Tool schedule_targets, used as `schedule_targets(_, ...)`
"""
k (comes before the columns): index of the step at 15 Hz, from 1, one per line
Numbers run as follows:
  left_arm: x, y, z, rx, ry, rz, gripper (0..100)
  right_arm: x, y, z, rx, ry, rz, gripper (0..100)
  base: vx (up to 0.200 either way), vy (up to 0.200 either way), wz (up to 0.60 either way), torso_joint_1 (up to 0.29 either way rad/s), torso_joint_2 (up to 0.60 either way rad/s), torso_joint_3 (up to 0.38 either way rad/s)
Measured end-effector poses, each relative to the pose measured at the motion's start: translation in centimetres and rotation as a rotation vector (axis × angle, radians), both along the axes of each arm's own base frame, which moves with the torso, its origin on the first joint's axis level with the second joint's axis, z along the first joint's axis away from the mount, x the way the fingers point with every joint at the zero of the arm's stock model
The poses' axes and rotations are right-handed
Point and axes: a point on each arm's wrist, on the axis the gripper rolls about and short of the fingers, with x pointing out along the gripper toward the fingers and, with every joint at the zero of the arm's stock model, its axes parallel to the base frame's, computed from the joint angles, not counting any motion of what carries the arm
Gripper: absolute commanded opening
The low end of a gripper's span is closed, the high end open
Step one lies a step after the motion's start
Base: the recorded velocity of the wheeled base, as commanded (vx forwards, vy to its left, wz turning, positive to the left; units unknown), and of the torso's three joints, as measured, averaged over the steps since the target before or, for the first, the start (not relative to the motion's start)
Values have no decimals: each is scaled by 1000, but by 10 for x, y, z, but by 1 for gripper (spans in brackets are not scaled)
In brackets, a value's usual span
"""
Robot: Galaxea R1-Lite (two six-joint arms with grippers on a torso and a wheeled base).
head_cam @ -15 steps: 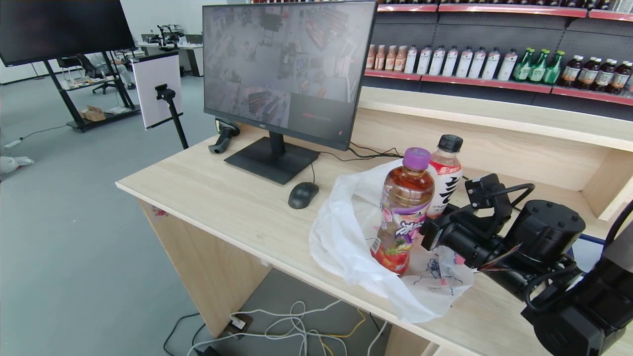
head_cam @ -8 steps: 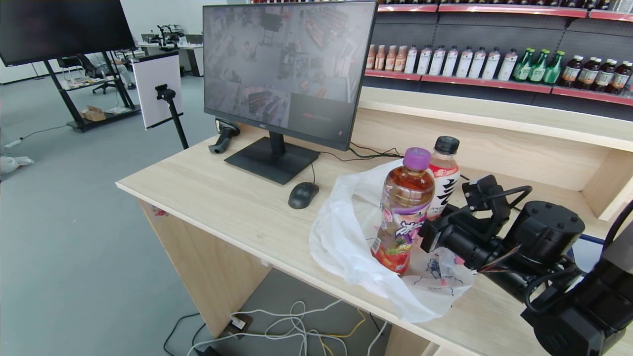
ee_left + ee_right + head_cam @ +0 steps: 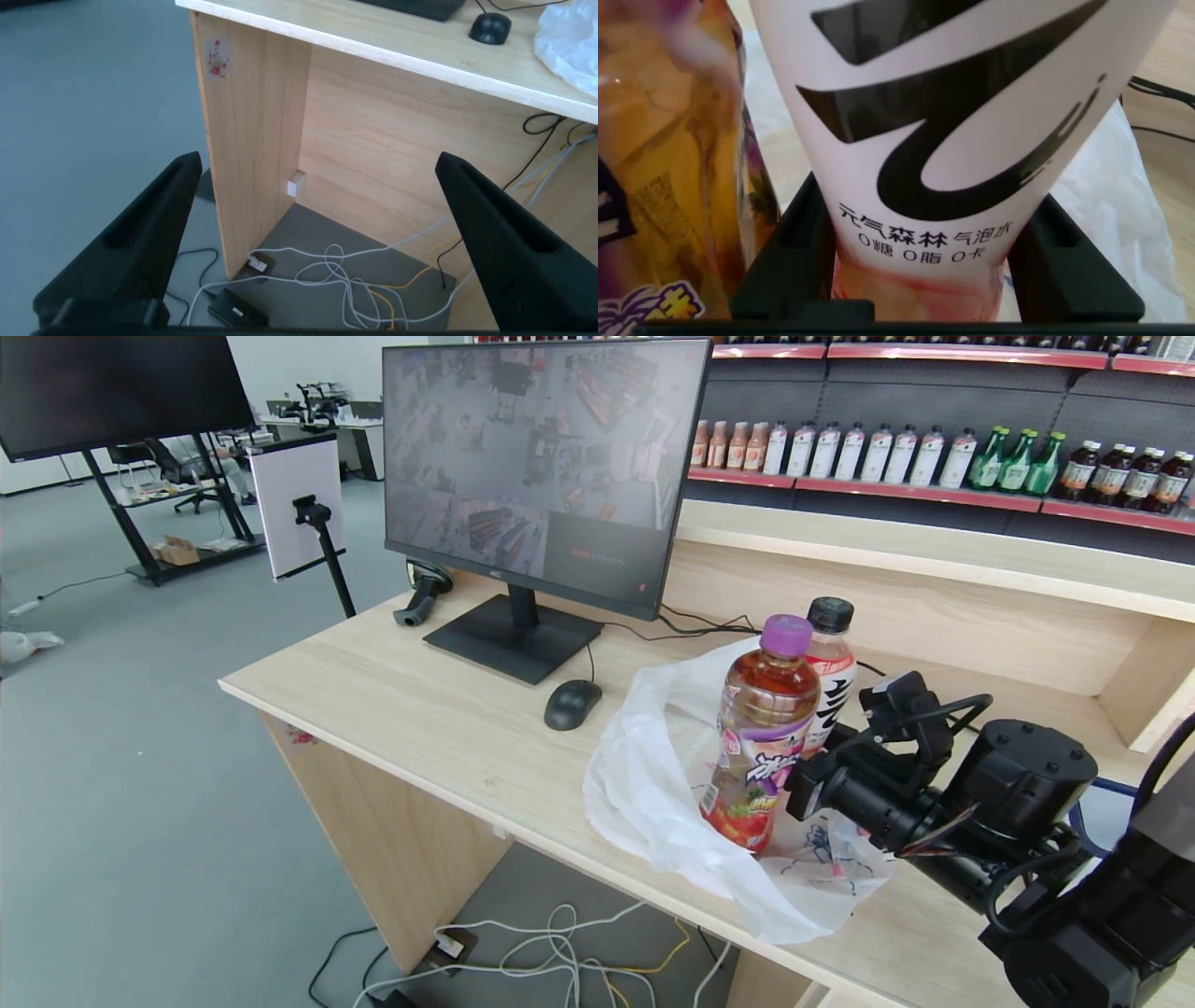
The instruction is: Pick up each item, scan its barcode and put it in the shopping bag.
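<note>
Counting the task's goods gives two bottles and one shopping bag (image 3: 635,775), a white plastic one lying open on the bench (image 3: 420,709). Inside the bag's mouth stands the purple-capped bottle (image 3: 766,728), upright on the crumpled plastic, filled with amber drink. Just behind it, over the bag's far side, is the black-capped bottle (image 3: 829,658), upright with a white label. The right tool (image 3: 920,289) is clamped on its lower body, one black finger (image 3: 799,252) on each side. Whether its base rests on the bag cannot be told, as the purple-capped bottle hides it. The bag's plastic shows behind and beside the held bottle in the right wrist view. To the left of the bag lies one black mouse (image 3: 571,703). Farther left and behind stand one monitor (image 3: 541,467) and one handheld scanner (image 3: 422,593). The left tool (image 3: 313,243) hangs with its fingers wide apart and nothing between them, well away from the bag, facing the bench's side panel and a tangle of cables (image 3: 346,280) on the floor.
</note>
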Motion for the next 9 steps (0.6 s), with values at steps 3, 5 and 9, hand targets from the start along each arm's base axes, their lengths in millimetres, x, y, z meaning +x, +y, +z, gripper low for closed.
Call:
schedule_targets(3, 0, 0, 0, 0, 0, -1, 100, -2, 3, -2, 0, 8, 12, 0, 0, 0, 0, 0, 0, 0)
schedule_targets(5, 0, 0, 0, 0, 0, -1, 100, -2, 4, -3, 1, 10, 14, 0, 0, 0, 0, 0, 0, 0)
schedule_targets(9, 0, 0, 0, 0, 0, -1, 100, -1, 4, -4, 17, 28, 14, 0, 0, 0, 0, 0, 0, 0)
